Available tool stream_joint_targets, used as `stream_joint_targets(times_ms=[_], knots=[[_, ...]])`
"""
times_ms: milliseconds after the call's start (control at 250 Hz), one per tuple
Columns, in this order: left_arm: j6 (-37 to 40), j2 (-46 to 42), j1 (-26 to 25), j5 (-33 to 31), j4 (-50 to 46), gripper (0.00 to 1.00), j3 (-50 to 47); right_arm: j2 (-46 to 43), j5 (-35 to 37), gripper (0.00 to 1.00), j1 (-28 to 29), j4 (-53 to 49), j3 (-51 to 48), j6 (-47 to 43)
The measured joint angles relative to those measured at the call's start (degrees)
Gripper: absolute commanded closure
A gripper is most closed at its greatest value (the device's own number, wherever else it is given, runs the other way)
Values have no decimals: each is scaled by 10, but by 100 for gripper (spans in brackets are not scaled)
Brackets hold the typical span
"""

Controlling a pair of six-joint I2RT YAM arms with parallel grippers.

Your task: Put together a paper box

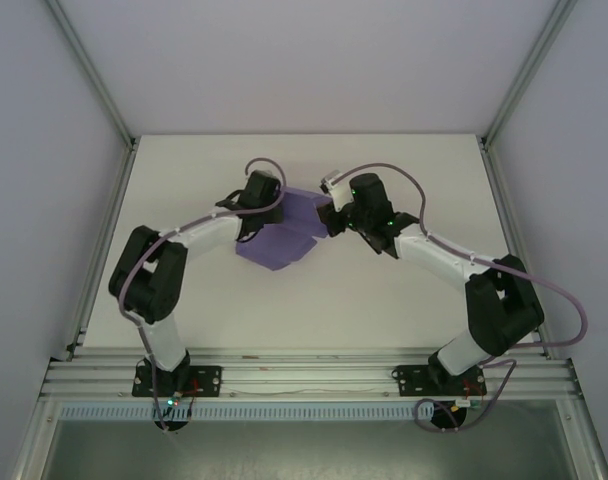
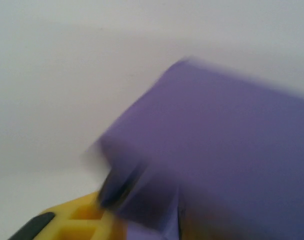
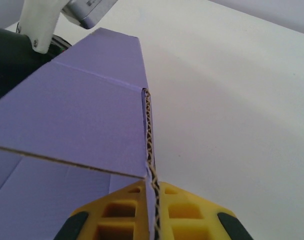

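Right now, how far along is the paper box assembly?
Done: the paper box is partly folded, creased panels standing at angles. In hand: the right gripper is clamped on one corrugated edge; the left gripper is at the opposite side, its grip too blurred to judge. Left: it is not yet a closed box; flaps need folding and tucking.

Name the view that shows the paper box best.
Right wrist: the paper box is sharp, its corrugated edge pinched by the right gripper. Top external shows it small, between the arms; left wrist shows it blurred.
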Motion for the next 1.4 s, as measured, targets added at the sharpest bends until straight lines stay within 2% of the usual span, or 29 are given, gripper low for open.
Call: stream_joint_targets(times_ms=[132, 240, 452, 596, 720, 791, 1027, 1131, 1223, 1399], knots=[[21, -55, 15, 34, 30, 38, -57, -3, -11, 100, -1, 2, 0, 0], [35, -97, 15, 69, 63, 29, -89, -9, -19, 100, -2, 2, 0, -2], [41, -115, 38, 127, 122, 26, -116, -17, -52, 100, -7, 6, -2, -1], [52, -99, 63, 157, 147, 33, -117, -18, -78, 100, -8, 6, -2, 0], [67, -92, 66, 176, 169, 39, -117, -19, -93, 100, -9, 6, -2, 1], [73, -91, 66, 185, 180, 46, -117, -20, -100, 100, -10, 6, -2, 2], [87, -83, 66, 184, 190, 53, -117, -27, -118, 100, -13, 5, -2, 9], [96, -82, 66, 183, 191, 69, -117, -33, -125, 100, -13, 5, -2, 11], [100, -82, 66, 183, 198, 75, -117, -37, -129, 100, -13, 5, -2, 14], [101, -82, 66, 183, 218, 78, -117, -45, -141, 100, -13, 4, -2, 17]])
